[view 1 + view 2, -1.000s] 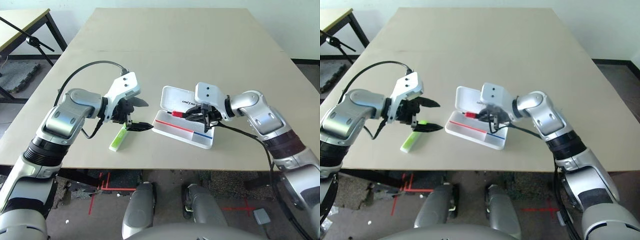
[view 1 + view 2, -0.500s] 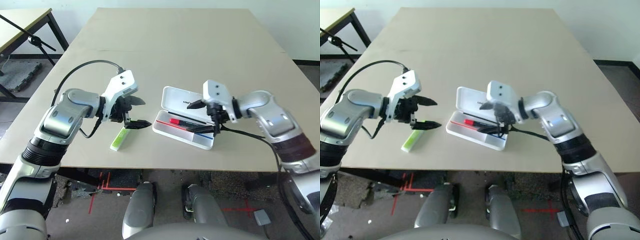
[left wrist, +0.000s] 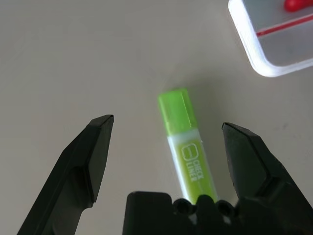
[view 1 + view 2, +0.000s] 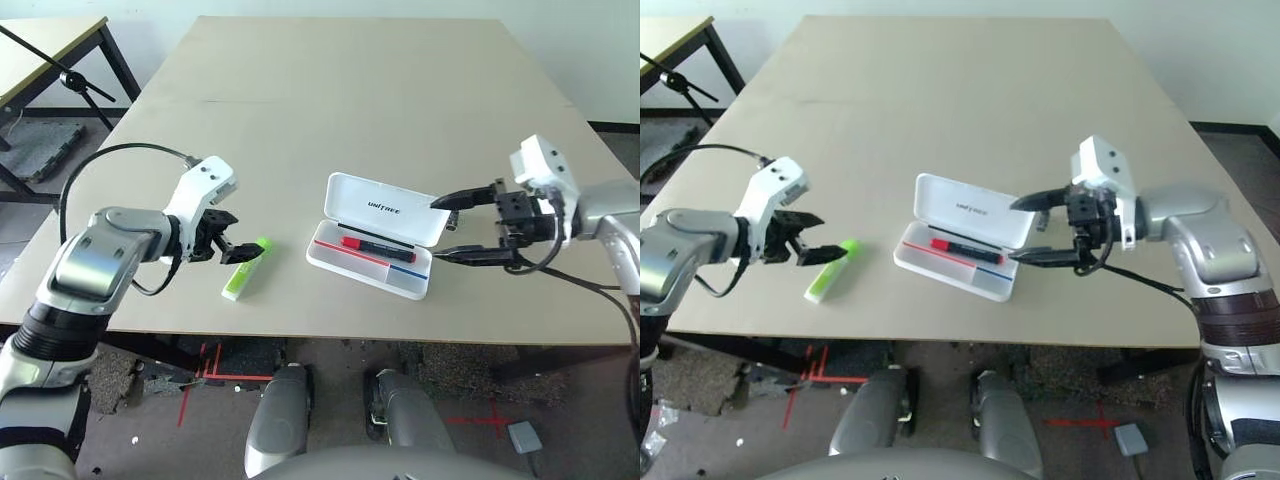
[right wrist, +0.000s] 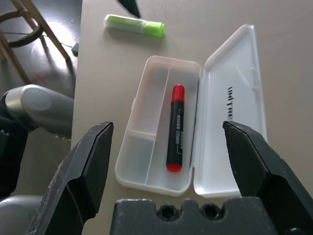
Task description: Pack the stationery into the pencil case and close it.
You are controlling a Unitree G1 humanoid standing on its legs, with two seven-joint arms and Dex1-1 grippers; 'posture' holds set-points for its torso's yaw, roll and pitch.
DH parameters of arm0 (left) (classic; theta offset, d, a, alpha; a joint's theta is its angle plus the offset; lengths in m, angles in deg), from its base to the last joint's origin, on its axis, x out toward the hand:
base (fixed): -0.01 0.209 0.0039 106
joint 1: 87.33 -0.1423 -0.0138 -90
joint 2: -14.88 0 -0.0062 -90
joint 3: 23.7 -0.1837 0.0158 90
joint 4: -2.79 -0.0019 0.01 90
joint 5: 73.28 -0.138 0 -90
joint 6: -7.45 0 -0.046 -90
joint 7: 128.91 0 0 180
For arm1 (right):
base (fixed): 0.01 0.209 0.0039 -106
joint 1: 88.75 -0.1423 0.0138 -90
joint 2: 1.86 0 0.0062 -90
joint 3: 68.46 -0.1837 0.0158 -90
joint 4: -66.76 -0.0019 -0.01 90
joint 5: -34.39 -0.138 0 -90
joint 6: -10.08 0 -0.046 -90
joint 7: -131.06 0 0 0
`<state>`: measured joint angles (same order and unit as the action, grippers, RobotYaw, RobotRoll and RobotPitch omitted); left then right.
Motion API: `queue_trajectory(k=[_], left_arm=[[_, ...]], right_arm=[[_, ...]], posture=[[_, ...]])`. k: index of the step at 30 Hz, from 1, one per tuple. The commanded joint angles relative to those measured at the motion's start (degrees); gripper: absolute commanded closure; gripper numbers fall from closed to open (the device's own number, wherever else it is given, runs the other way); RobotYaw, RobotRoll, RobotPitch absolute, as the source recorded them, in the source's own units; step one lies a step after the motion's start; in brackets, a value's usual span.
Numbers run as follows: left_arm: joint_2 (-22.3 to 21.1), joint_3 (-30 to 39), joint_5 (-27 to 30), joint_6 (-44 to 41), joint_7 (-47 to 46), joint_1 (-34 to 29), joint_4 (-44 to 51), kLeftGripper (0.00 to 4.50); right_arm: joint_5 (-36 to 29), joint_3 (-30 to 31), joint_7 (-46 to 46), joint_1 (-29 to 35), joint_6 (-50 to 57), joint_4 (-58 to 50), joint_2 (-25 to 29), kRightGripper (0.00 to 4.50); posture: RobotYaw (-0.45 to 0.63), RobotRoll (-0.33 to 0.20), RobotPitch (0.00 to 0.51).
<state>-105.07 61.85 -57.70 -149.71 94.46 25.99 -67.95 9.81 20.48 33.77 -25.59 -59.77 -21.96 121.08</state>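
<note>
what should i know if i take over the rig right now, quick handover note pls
Left gripper: jaws open, empty, poised over the lime-green highlighter.
Right gripper: jaws open, empty, off to the right of the pencil case.
Highlighter lies flat on the table, left of the case, apart from it.
Case is open, lid up. The red-and-black marker lies in its long compartment.
Done: marker packed.
Left: grasp the highlighter, place it in the case, close the lid. A small dark piece lies on the table just right of the case lid; look at it before closing.
</note>
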Motion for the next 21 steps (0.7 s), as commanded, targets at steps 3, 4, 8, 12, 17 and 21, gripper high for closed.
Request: queue_trajectory(k=[3, 4, 8, 12, 17, 21], left_arm=[[4.09, 2.14, 1.27, -7.84, -6.32, -2.52, 5.11, 0.00], [4.59, 2.48, 1.41, -8.86, -7.13, -2.73, 5.78, 0.00], [5.64, 2.75, 1.95, -11.75, -9.50, -3.72, 7.67, 0.00], [5.75, 1.98, 1.63, -11.34, -11.32, -5.57, 7.98, 0.00], [4.58, 0.36, 1.49, -12.48, -12.50, -6.09, 5.84, 0.00], [3.26, -1.22, 2.56, -14.51, -11.82, -5.69, 4.48, 0.96]], right_arm=[[0.01, -2.65, 1.86, 1.71, -4.25, 4.23, 2.67, 0.04], [-0.03, -2.82, 1.90, 1.85, -4.60, 4.65, 3.01, 0.04], [-0.15, -3.74, 1.75, 2.44, -5.36, 5.69, 3.96, 0.04], [-0.31, -4.35, 1.73, 3.16, -5.99, 6.27, 4.61, 0.04], [-0.24, -5.43, 2.07, 4.13, -7.28, 7.57, 5.34, 0.04], [-0.04, -6.10, 1.87, 4.65, -8.14, 8.67, 5.73, 0.00]], posture=[[0.29, 0.000, 0.111], [0.29, 0.000, 0.113], [0.30, 0.000, 0.119], [0.29, 0.000, 0.121], [0.29, 0.000, 0.119], [0.28, 0.000, 0.117]])
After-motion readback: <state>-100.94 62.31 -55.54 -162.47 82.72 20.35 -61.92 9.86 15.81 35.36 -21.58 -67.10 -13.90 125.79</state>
